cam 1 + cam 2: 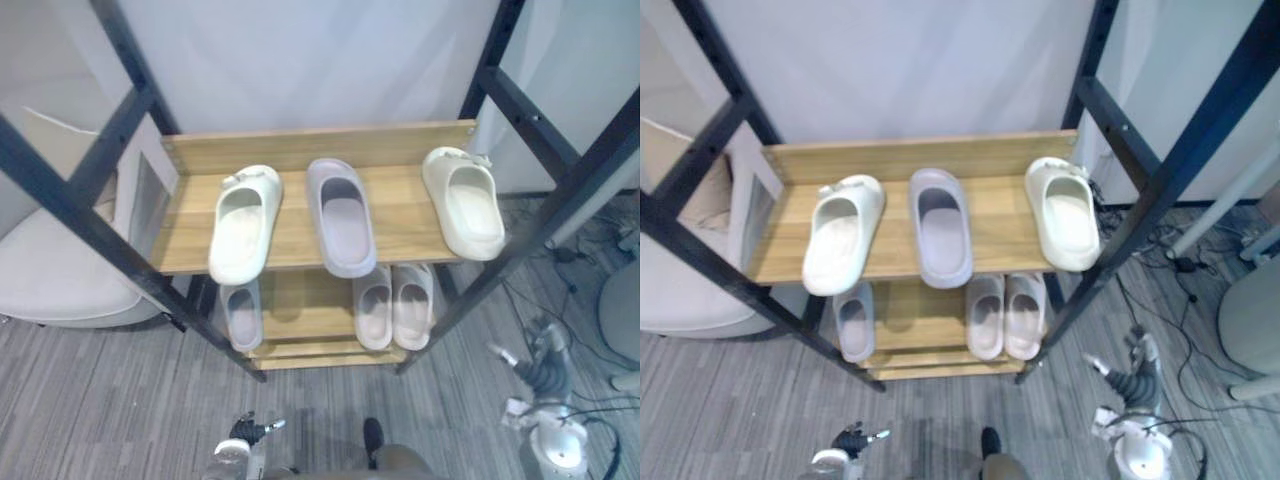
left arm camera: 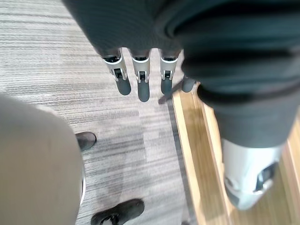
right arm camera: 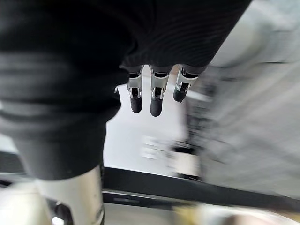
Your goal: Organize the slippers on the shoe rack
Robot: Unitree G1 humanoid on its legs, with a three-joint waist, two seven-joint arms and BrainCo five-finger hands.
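Observation:
The wooden shoe rack (image 1: 300,150) holds three slippers on its top shelf: a cream one (image 1: 245,222) at the left, a lilac one (image 1: 341,215) in the middle and a cream one (image 1: 464,202) at the right. On the lower shelf lie a lilac slipper (image 1: 241,313) at the left and two pale ones (image 1: 373,306) (image 1: 413,303) side by side. My left hand (image 1: 243,443) hangs low over the floor in front of the rack, fingers (image 2: 138,82) straight and empty. At the lower right my right hand (image 1: 543,378) is also open, its fingers (image 3: 157,96) holding nothing.
Black frame bars (image 1: 95,225) (image 1: 545,225) slant down both sides of the rack. A white cushioned seat (image 1: 55,275) stands to the left. Cables (image 1: 590,265) run over the grey floor at the right, beside a grey rounded object (image 1: 622,310).

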